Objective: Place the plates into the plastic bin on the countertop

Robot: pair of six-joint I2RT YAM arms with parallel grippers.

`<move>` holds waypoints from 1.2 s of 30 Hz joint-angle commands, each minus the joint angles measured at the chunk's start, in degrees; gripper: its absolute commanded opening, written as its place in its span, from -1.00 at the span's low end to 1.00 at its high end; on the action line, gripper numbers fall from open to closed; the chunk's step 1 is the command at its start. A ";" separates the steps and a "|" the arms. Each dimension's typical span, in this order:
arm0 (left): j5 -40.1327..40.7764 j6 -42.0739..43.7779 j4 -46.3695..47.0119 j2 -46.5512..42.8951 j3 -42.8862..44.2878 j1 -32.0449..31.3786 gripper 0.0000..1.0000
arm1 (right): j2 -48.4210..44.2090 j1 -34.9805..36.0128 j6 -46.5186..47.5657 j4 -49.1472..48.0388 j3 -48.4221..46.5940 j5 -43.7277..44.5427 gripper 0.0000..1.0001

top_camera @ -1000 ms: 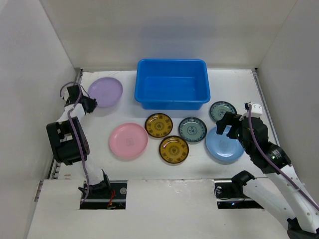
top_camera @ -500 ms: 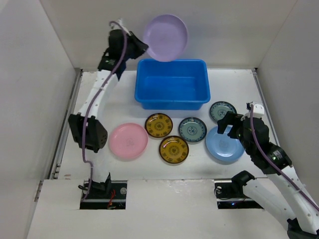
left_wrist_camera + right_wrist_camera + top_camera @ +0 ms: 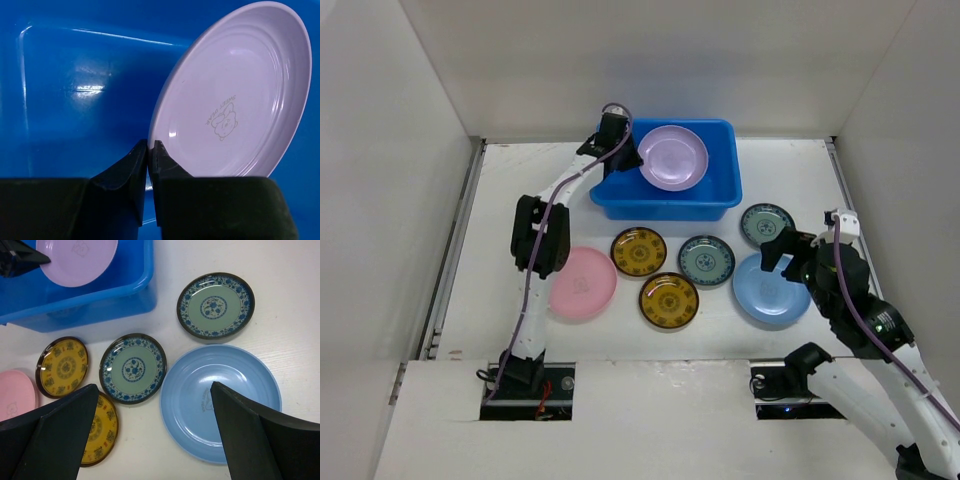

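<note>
The lavender plate (image 3: 235,95) is now hanging inside the plastic bin (image 3: 720,205), and this is the newest change. The left fingers (image 3: 141,155) are pinching its rim at the plate's 9 o'clock edge. The plate is tilting, with its printed face toward the wrist camera. The bin's blue floor is showing behind it, but whether the plate's far edge is already touching that floor I cannot tell. By my reading, the first plate is getting delivered and only the release is missing; nothing else is lying in the bin.

Six plates are still waiting on the desk (image 3: 550,215) on the bin's 6 o'clock side. They are the pink plate (image 3: 582,283), two amber plates (image 3: 638,251), two teal plates (image 3: 706,260) and the light blue plate (image 3: 770,292).

A second earlier the lavender plate was sitting on the desk at the bin's 9 o'clock, with the left arm folded beside it. Half a second earlier it was being carried high over the bin's 12 o'clock rim. Since then the arm has been bringing it down between the walls.

The right fingers (image 3: 75,415) are spread wide and holding nothing. They are hovering over the light blue plate's 12 o'clock side, much as in both earlier views, apart from a slight shift of the arm.
</note>
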State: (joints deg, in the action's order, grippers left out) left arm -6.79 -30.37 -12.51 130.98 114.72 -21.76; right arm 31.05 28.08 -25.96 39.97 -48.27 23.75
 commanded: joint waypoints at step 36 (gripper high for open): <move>30.32 2.09 -6.37 -59.22 -36.53 -5.09 0.66 | -7.67 3.52 -0.15 4.68 -4.11 -6.87 1.00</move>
State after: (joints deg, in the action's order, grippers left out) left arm 12.27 -23.29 -11.99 77.01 89.36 -26.39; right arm 23.64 30.46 -25.76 44.62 -50.94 19.70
